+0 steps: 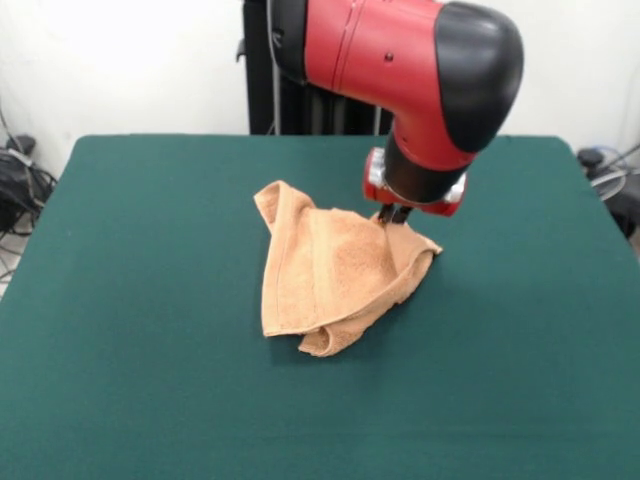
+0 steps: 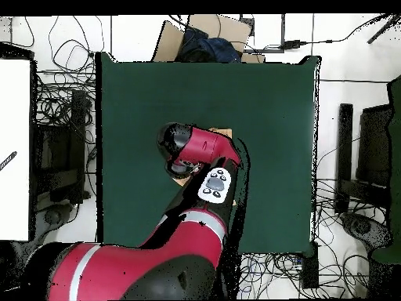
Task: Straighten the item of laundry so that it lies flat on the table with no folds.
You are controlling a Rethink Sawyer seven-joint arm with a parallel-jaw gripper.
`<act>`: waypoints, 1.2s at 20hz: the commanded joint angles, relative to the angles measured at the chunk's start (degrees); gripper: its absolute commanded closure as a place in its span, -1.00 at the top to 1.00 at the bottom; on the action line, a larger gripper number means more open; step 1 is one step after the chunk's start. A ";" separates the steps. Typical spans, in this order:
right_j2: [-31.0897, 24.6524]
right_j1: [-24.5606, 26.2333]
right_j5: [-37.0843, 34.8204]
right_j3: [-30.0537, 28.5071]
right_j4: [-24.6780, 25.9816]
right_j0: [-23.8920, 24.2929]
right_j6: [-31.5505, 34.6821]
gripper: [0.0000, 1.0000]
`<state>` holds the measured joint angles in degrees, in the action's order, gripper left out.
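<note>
Two fixed cameras, one across the table and one overhead.

The front view looks from the table's (image 1: 150, 380) near side toward the robot, close and slightly downward, with the arm (image 1: 420, 70) coming in from the top and the table filling most of the picture. The overhead view looks straight down from higher up, base at the bottom, taking in the whole table (image 2: 266, 102) plus surrounding floor and cables (image 2: 63, 63). Both share the table and arm (image 2: 200, 188).

Tangled black cables (image 2: 59, 63) strewn over the white floor (image 2: 337, 67) beside the desk (image 2: 141, 86). Brown cardboard box (image 2: 205, 27) with dark blue cloth (image 2: 207, 45) inside, just past the desk's far edge. White panel (image 2: 16, 149) well off to one side of the desk.
</note>
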<state>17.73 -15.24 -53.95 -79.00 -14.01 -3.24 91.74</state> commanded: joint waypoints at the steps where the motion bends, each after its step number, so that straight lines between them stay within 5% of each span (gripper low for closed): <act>1: -4.37 4.66 -0.72 4.06 -1.20 1.22 13.00 -1.00; 5: -1.41 7.58 -6.66 10.05 0.62 -0.05 14.75 -1.00; 23: -0.04 4.84 -5.20 5.68 0.19 -1.40 14.70 -1.00; 24: 0.01 4.68 -5.16 5.05 -0.36 -1.40 15.28 1.00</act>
<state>19.81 -11.09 -59.63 -72.77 -13.99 -4.30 91.74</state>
